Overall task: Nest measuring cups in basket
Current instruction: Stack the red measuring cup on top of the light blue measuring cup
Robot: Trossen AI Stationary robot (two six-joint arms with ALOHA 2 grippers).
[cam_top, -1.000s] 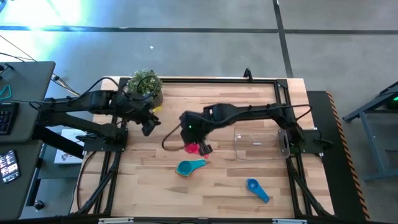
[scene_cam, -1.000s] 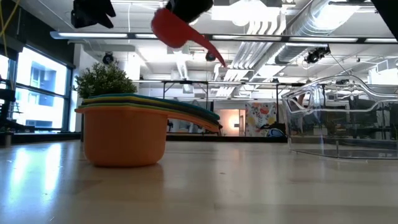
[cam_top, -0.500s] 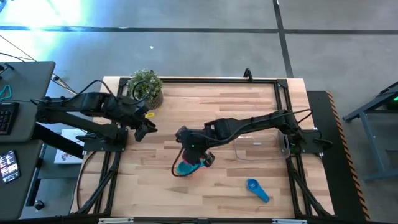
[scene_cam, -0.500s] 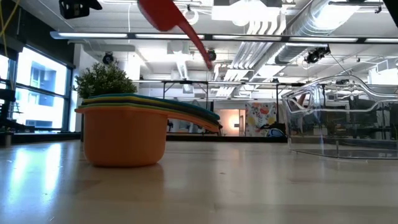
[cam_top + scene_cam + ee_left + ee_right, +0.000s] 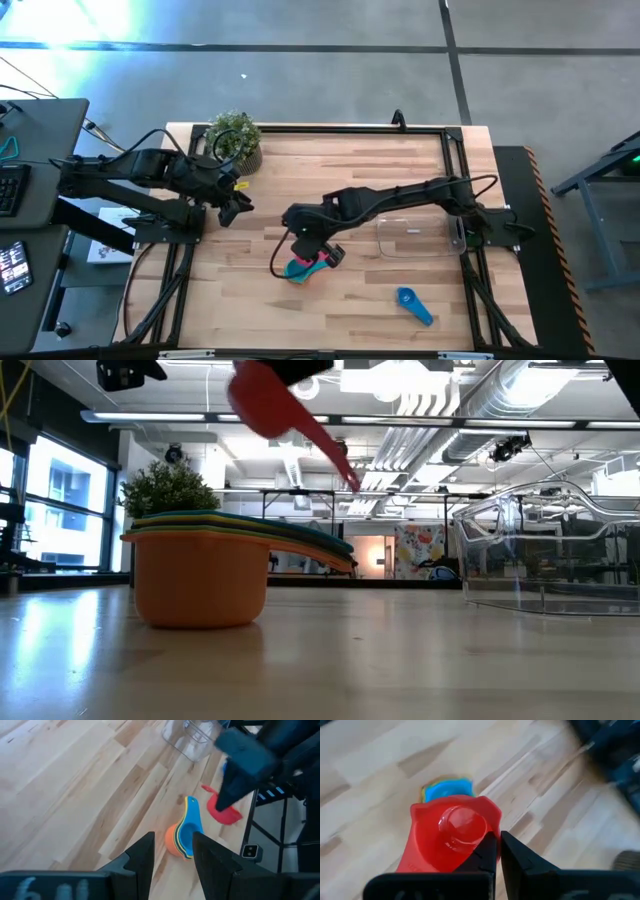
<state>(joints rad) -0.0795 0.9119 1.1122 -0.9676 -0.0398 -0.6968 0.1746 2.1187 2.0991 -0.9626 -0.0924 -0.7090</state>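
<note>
High view is showing the right gripper (image 5: 318, 250) reaching out over the middle of the wooden table (image 5: 350, 300), hanging directly above the stack of nested cups (image 5: 300, 270). Its fingers are pinching shut on the rim of a magenta cup (image 5: 451, 840) (it is reading as red in the wrist and low views), and the cup is hanging in the air, clear of the stack. Low view is showing that same cup (image 5: 270, 400) tilting above the stack, handle pointing down and away from the bowl. The stack (image 5: 205, 570) is sitting on the table with an orange cup (image 5: 200, 585) outermost, green and teal rims showing at its top, and a teal bowl innermost in the right wrist view.

A blue cup (image 5: 413, 304) is lying alone near the front edge of the table, well apart from the stack. The basket (image 5: 412, 234) is standing empty at the right side, partly under the right arm.

The left gripper (image 5: 235, 205) is waiting over the table's left side near the potted plant (image 5: 234, 138), its fingers (image 5: 145, 857) standing apart and holding nothing.
</note>
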